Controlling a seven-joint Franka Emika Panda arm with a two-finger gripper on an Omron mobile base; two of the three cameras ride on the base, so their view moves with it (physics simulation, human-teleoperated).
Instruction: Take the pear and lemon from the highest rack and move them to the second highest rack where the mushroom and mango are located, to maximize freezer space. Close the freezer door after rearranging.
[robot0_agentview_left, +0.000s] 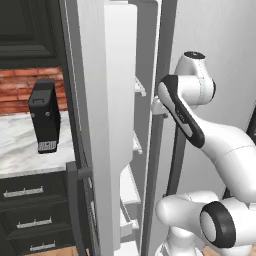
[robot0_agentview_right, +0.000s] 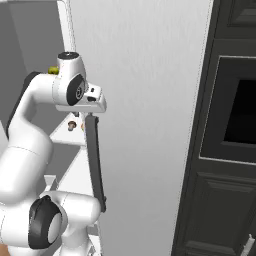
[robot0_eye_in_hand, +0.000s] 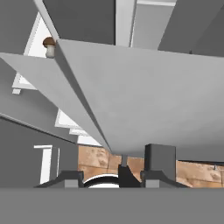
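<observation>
The freezer door is a tall light-grey panel standing partly open, also at the right of the left base view as the freezer door. Its dark bar handle runs down its left edge. My gripper hangs just above the top of the handle, fingers spread, open and holding nothing. In the hand view, the gripper points down along the door face. The mushroom stands on a white rack inside the freezer; the mushroom also peeks past the door edge. A small yellow fruit sits higher up; I cannot tell which fruit.
A black coffee machine stands on the marble counter left of the freezer, above dark drawers. Dark cabinets with an oven flank the door on the right. Wooden floor lies below.
</observation>
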